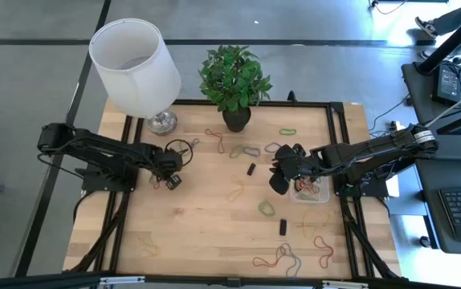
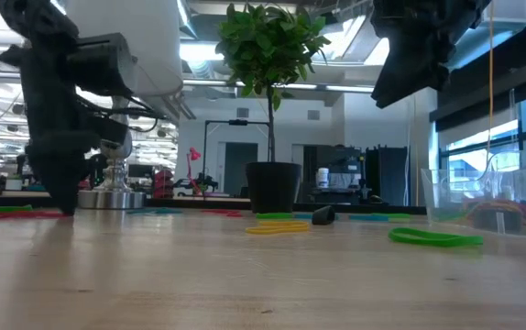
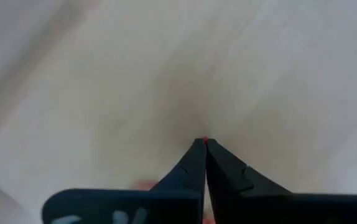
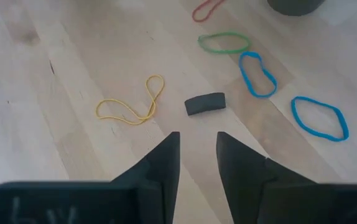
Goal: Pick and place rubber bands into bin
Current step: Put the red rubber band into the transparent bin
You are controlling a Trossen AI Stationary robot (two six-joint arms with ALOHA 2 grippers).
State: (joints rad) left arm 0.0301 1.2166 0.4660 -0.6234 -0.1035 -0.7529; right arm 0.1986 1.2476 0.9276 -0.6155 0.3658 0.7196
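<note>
Rubber bands in several colours lie scattered on the wooden table (image 1: 206, 217). My left gripper (image 1: 171, 180) stands at the table's left, pointing down, shut, its tips on the table (image 2: 61, 203). A speck of a red rubber band (image 3: 204, 140) shows between the tips. My right gripper (image 1: 282, 173) hangs open above the table's middle, next to the clear bin (image 1: 311, 193), which holds a few bands. Beyond its fingers (image 4: 197, 134) lie a yellow band (image 4: 132, 106) and a black block (image 4: 204, 102). My left gripper pinches the red rubber band between its two fingertips, where only a small red bit (image 3: 204, 140) shows. The fingers come from above, pointing steeply down, with the tips down at the tabletop. They hide part of the band.
A white-shaded lamp (image 1: 138, 68) and a potted plant (image 1: 234, 80) stand at the far edge. Green (image 4: 223, 42) and blue (image 4: 257, 73) bands lie near the pot. A green band (image 1: 267, 208), a black block (image 1: 283, 227) and more bands (image 1: 287, 257) lie toward the near edge.
</note>
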